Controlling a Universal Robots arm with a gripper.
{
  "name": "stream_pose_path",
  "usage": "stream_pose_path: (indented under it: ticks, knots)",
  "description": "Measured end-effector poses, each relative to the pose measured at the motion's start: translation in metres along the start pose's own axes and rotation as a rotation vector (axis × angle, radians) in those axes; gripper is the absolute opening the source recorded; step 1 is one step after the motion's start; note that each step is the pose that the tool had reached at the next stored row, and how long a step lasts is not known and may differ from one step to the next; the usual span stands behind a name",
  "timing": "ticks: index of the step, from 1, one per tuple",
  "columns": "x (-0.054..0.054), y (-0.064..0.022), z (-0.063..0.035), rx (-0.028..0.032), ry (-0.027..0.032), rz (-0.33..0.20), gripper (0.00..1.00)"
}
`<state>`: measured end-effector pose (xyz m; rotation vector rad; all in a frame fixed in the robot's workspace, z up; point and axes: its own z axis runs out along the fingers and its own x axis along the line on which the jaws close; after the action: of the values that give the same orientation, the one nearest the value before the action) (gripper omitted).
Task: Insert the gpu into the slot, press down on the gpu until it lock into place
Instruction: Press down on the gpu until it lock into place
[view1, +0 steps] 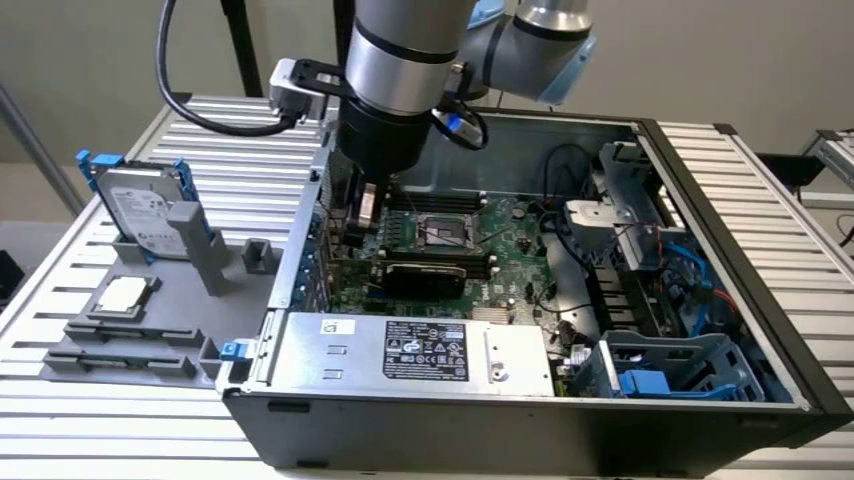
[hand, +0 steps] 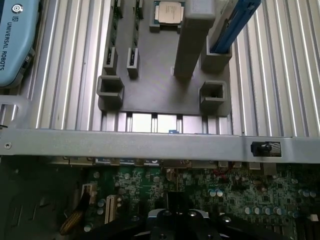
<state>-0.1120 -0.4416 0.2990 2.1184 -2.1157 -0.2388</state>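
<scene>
Gripper (view1: 358, 222) above board, gpu (view1: 424, 272) just beside.

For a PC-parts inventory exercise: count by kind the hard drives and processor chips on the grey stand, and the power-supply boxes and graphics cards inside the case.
Hard drive: 1
Processor chip: 1
Power-supply box: 1
gpu: 1
Total: 4

Pincer (hand: 177, 222) cropped at frame edge; slot (view1: 400, 283) mostly under gpu (view1: 424, 271).

Exterior view looks down from high; wrist view hangs close, seemingly straight down; both share the green circuit board (view1: 514, 240) (hand: 240, 192)
</scene>
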Motion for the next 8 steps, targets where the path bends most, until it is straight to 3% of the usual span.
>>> stream_pose_path:
  ticks: [8]
  knots:
    - [0.0003, -0.0082, -0.0017, 0.1007, 0.0018, -0.009, 0.11]
